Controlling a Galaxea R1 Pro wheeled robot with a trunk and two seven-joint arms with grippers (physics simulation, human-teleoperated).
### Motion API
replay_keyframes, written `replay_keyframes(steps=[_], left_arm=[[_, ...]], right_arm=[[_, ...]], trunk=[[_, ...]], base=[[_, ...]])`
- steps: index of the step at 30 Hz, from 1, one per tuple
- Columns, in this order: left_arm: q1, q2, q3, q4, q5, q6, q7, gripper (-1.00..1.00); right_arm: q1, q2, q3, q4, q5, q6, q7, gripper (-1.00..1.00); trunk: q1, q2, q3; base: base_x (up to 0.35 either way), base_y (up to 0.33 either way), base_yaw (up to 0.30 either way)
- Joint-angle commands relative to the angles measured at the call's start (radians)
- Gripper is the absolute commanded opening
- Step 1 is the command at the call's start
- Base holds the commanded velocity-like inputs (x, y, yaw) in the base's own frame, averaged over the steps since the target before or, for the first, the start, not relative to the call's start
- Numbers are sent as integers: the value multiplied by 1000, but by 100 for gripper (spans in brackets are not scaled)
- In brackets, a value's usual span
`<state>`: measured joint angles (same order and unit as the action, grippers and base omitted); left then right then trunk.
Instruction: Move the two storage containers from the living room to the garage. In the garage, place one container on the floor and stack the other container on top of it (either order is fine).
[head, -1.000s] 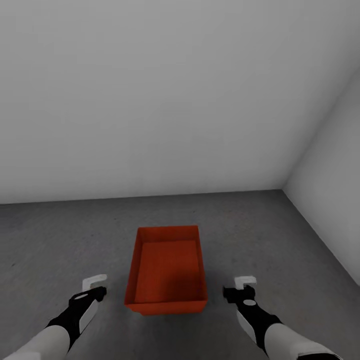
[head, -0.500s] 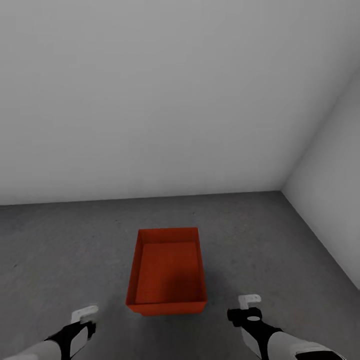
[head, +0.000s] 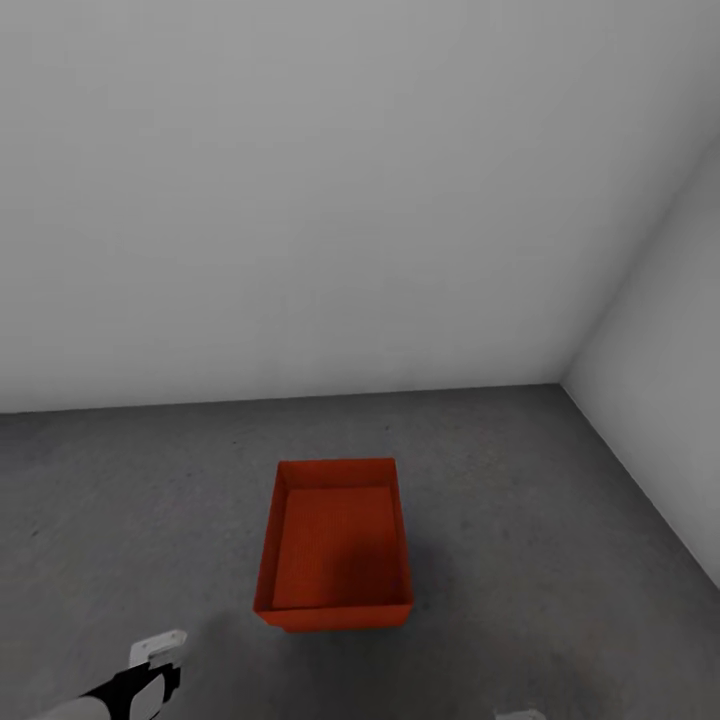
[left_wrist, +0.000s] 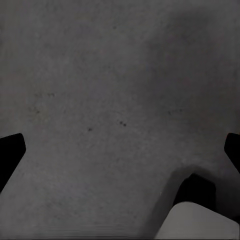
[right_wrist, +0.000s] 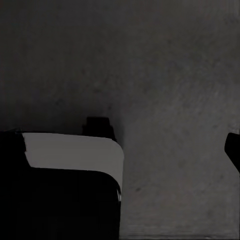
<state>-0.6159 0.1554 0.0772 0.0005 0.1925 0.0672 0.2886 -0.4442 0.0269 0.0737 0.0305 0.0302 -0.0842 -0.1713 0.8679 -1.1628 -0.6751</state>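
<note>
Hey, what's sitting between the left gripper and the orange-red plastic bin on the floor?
Nothing: in the head view, just bare dark grey concrete floor separates the left gripper from the orange-red rectangular plastic bin.

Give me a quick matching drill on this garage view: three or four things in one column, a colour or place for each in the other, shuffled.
Things:
1. storage container
2. floor
3. back wall
4. left gripper

Descriptions:
A. plain pale grey, upright, behind the bin
B. orange-red, lidless, standing apart from both walls
C. near the head view's bottom left corner, nothing between its fingers
D. dark grey and rough, under the bin

Pairs: 1-B, 2-D, 3-A, 4-C
</note>
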Motion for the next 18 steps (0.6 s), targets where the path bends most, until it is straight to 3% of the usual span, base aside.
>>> replay_keyframes(steps=[1, 18], left_arm=[[3, -1, 7, 0, -1, 2, 2, 100], [109, -36, 8, 1, -3, -2, -16, 100]], right_arm=[[9, 1, 7, 3, 4, -3, -5, 100], [123, 1, 7, 3, 2, -5, -4, 100]], trunk=[[-4, 7, 3], [-69, 126, 56]], base=[[0, 0, 0], [0, 0, 0]])
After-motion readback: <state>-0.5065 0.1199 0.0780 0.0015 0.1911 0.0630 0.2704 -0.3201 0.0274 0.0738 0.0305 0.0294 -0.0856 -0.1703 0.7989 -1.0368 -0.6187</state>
